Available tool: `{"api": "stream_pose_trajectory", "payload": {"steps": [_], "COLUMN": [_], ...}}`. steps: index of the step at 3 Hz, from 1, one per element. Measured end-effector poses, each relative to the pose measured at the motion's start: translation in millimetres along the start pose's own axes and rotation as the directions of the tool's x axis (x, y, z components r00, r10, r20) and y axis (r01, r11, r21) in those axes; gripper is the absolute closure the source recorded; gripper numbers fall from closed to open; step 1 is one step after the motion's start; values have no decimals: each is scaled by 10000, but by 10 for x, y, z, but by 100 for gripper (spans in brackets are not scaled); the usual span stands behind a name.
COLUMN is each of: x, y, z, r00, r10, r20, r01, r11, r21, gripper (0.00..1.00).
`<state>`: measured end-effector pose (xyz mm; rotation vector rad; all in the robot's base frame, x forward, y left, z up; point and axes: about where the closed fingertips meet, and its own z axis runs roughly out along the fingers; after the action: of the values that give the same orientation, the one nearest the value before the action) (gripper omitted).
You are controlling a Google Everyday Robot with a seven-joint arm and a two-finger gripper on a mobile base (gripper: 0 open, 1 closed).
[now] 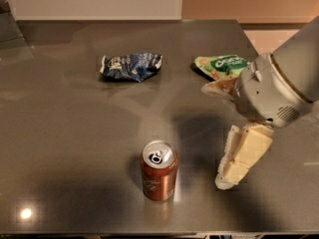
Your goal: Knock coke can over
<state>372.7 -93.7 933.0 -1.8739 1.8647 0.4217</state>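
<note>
A dull grey metal surface (75,133) fills the room's foreground, with a pale wall panel behind it and a lamp glinting off the near left corner.

From the one camera view, the coke can (159,178) stands upright near the front edge, a little left of centre, with its silver top and pull tab facing up. The gripper (214,136) hangs to the can's right, near it but not touching. Its cream fingers (244,153) are apart with nothing between them. The lower one points down toward the surface and the other reaches out by the green snack bag (219,66).

I think a few things could go wrong from here. A push low on the can may only slide it along the slick metal rather than tip it. A sweep that is too high or too far back could miss it. Once it topples, the can may roll off the near edge, which is close. The bulky grey wrist (279,88) overhangs the green bag and could drag it.

By count there is one can, two snack bags (the other dark blue (130,66)) and one gripper with two fingers.
</note>
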Motion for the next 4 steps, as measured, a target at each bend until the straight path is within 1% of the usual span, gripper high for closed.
{"api": "stream_pose_trajectory", "payload": {"steps": [1,2,3,4], "x": [-166,-290,-408,-494], "y": [139,247,321,338], "z": [299,501,632,728], "r00": [9978,9934,9870,9816], "r10": [-421,-695,-905,-986], "r20": [518,912,1330,1637], "r01": [435,743,992,1101], "r11": [9987,9960,9933,9919], "r21": [-263,-500,-600,-630], "gripper": [0,0,0,0]}}
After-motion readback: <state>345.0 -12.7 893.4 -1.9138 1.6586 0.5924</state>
